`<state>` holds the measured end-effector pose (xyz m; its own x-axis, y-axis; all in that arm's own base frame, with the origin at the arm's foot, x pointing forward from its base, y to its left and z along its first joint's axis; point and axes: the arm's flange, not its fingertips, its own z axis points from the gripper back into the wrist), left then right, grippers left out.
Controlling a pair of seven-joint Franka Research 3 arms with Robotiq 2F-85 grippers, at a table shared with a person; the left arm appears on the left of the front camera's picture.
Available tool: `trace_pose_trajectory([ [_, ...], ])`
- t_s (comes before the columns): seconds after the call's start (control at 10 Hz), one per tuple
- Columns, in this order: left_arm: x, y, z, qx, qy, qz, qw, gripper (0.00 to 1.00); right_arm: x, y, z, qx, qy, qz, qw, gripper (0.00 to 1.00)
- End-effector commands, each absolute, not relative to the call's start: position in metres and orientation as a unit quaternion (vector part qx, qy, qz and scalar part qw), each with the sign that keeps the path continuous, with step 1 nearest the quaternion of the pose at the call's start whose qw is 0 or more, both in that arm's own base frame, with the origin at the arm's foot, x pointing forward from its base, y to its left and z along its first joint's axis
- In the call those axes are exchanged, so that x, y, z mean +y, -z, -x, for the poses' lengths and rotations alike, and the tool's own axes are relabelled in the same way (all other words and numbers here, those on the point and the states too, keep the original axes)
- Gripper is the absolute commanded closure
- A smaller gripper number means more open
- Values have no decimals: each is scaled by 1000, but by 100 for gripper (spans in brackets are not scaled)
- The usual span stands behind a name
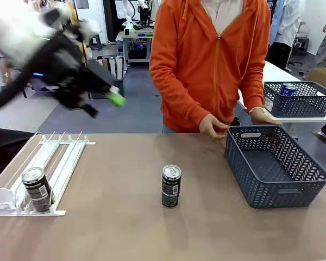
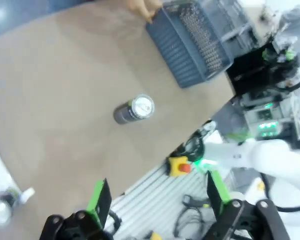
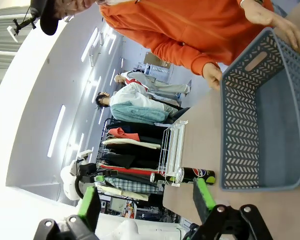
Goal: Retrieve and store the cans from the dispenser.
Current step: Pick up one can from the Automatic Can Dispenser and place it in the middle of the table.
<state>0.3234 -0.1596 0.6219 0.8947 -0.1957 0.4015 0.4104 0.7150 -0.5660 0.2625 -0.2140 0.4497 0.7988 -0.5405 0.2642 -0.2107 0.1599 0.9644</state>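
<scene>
A dark can (image 1: pixel 171 186) stands upright in the middle of the table, and from above it shows in the left wrist view as the same can (image 2: pixel 135 109). A second dark can (image 1: pixel 37 189) sits at the near end of the white dispenser (image 1: pixel 60 157) on the left. My left gripper (image 1: pixel 104 106) hangs high over the table's back left, blurred, and its jaws are open and empty (image 2: pixel 157 195). My right gripper (image 3: pixel 146 200) is open too, with the standing can (image 3: pixel 190 175) and the dispenser (image 3: pixel 171 145) far beyond it.
A blue-grey mesh basket (image 1: pixel 274 166) stands at the right, a person's hands (image 1: pixel 214 126) at its far rim. Behind it, on another table, a second basket (image 1: pixel 299 100) holds a blue can (image 1: pixel 287 88). The person in an orange hoodie stands at the far edge.
</scene>
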Motion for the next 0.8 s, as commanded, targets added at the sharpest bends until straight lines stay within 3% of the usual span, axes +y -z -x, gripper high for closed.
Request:
trace_pose_trajectory([
  [0.0, -65, -610, -325, -153, 101, 400, 898, 0, -213, -454, -265, -301, 119, -643, 694, 0],
  [0.2, 33, -587, -326, -113, 65, 496, 859, 0, -213, -454, -265, -301, 119, -643, 694, 0],
  [0.4, 118, -542, -327, -115, 2, 579, 807, 0, -213, -454, -265, -301, 119, -643, 694, 0],
  [0.7, 167, -485, -316, -106, 27, 625, 773, 0, -213, -454, -265, -301, 119, -643, 694, 0],
])
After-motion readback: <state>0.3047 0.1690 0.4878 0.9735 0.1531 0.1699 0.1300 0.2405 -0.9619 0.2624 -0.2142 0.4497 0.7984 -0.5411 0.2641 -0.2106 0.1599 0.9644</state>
